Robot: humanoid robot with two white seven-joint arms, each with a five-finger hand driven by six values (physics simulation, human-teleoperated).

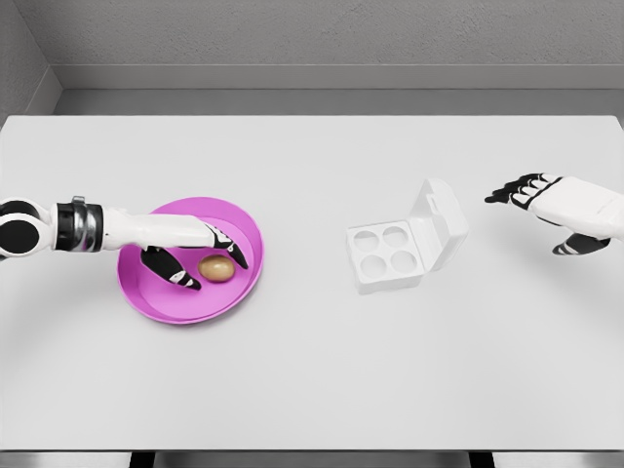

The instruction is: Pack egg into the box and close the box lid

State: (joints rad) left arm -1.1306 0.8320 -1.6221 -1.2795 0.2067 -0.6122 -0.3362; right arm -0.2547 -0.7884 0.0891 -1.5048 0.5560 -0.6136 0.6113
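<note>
My left hand point(195, 255) has its fingers apart around the egg point(216, 268) in the plate point(244, 219) — not clamped. Closing unevenly may roll it away — beyond my fingertips.

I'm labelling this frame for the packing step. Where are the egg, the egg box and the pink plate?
egg point(216, 267), head view, middle of the shell.
egg box point(387, 254), head view, tray between its four cups.
pink plate point(249, 227), head view, right rim.

Left hand point(200, 252) fingers point(229, 249) around egg point(216, 268); open box point(405, 244) apart
</note>
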